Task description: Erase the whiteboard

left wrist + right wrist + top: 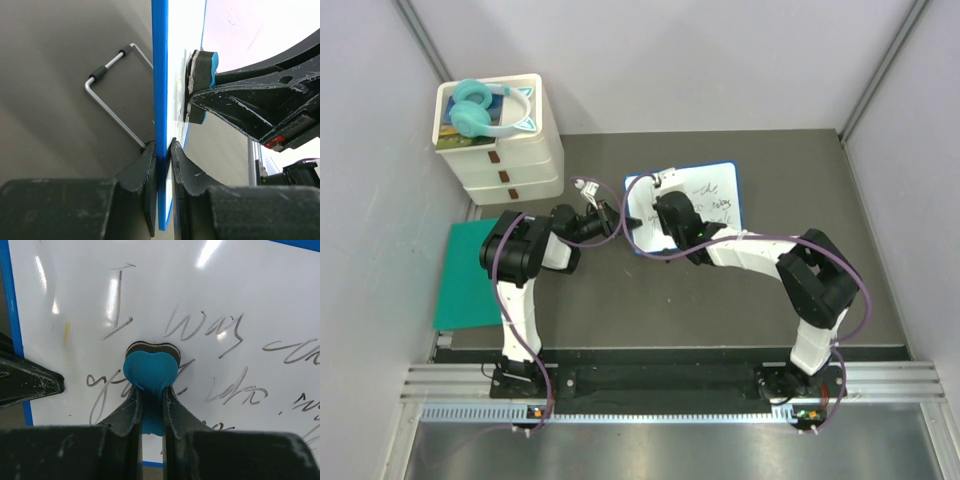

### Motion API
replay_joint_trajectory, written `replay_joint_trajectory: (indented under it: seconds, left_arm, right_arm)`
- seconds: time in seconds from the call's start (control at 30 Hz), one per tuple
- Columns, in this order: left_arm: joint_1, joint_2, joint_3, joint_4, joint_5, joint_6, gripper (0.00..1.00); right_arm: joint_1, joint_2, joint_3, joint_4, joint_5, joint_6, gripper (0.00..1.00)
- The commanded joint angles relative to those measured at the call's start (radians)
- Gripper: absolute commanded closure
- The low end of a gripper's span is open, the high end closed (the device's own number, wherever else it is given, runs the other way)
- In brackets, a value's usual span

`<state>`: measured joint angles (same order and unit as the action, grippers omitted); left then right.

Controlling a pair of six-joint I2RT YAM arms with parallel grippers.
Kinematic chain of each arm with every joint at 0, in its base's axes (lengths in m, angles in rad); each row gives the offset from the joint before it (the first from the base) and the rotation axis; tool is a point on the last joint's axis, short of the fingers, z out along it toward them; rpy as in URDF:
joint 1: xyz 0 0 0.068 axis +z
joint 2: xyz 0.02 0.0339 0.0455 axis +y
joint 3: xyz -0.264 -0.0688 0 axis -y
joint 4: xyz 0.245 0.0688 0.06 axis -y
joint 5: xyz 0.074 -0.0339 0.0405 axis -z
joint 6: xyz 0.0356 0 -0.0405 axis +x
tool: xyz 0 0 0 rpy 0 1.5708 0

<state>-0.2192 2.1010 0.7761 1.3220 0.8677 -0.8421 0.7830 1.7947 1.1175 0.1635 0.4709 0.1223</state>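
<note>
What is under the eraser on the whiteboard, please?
The eraser sits pressed against the whiteboard, amid dark handwriting. Strokes run up to its edges; whether there is writing beneath it cannot be seen, as it covers that patch.

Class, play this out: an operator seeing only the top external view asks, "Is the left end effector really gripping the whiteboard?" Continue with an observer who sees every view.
Observer: Yes. The left end effector is shut on the whiteboard, on its blue edge.
Operator: What does the right one hold?
Observer: The right end effector is shut on a blue heart-shaped eraser.
Operator: Is there writing under that arm?
Observer: Yes, dark handwriting shows on both sides of the eraser.
</note>
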Motion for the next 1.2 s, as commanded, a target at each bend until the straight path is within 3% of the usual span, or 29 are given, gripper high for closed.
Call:
replay_joint_trajectory:
  seconds: [0.0, 0.3, 0.5, 0.63, 0.73, 0.87, 1.0, 1.17]
  left_arm:
    - [-0.022, -0.027, 0.011, -0.058, 0.044, 0.043, 1.0]
    - [-0.029, -0.027, -0.001, -0.078, 0.044, 0.041, 1.0]
    - [-0.026, -0.045, -0.009, -0.127, 0.028, 0.071, 1.0]
    - [-0.026, -0.045, -0.012, -0.125, 0.028, 0.064, 1.0]
    - [-0.026, -0.045, -0.015, -0.127, 0.033, 0.066, 1.0]
    - [-0.026, -0.05, -0.018, -0.139, 0.036, 0.078, 1.0]
    - [-0.026, -0.052, -0.017, -0.141, 0.037, 0.078, 1.0]
    - [-0.026, -0.052, -0.012, -0.148, 0.044, 0.08, 1.0]
  right_arm:
    - [0.027, 0.0, 0.041, -0.002, 0.012, -0.029, 1.0]
    - [0.088, 0.088, 0.054, 0.017, 0.005, -0.003, 1.0]
    - [0.073, 0.115, -0.002, 0.051, 0.241, 0.014, 1.0]
    - [-0.025, 0.108, -0.036, -0.031, 0.272, 0.126, 1.0]
    - [-0.123, 0.059, -0.096, -0.048, 0.223, 0.212, 1.0]
    - [-0.156, -0.003, -0.163, 0.007, 0.134, 0.186, 1.0]
    - [-0.136, -0.003, -0.189, 0.076, -0.01, 0.126, 1.0]
    - [-0.016, 0.055, -0.157, 0.125, -0.129, 0.047, 1.0]
